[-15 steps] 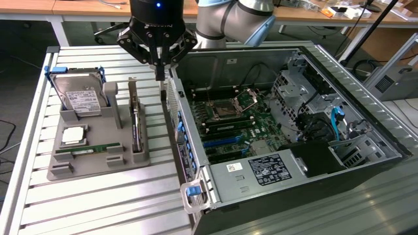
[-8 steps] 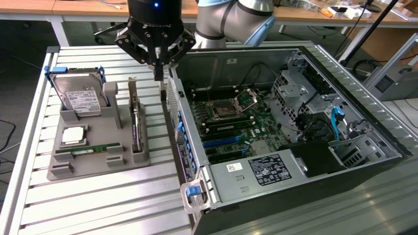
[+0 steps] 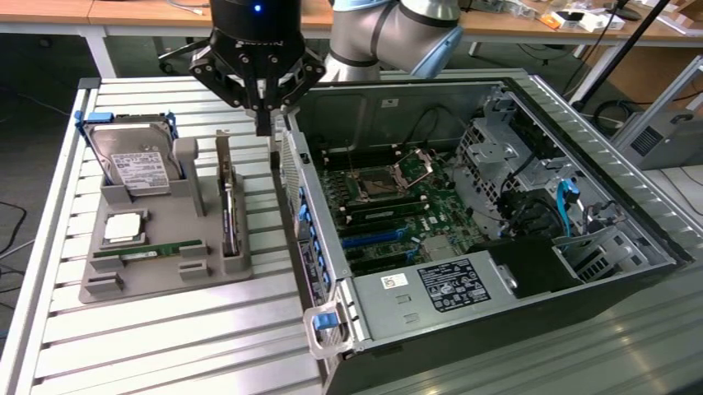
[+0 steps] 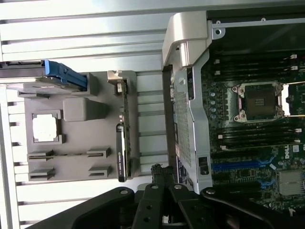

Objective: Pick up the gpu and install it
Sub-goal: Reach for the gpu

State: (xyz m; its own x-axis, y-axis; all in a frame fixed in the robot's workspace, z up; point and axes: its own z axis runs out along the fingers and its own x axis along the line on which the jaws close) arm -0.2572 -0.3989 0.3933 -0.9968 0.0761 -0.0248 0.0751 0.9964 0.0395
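Gpu (image 3: 227, 210) stands on edge in gray holder (image 3: 154, 276), lengthwise alongside the case (image 3: 295, 185); gripper (image 3: 263, 123) closed, empty.

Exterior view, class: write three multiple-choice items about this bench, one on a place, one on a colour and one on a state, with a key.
1. Where is the gpu? A in the grey holder; B in a motherboard slot; C on the bare table.
2. What colour is the frame around the hard drive? A red; B blue; C green.
3. How is the claw? A wide open; B shut on the gpu; C shut, empty.
Key: A, it stands on edge in the holder; B, the frame shows blue; C, it is closed on nothing.
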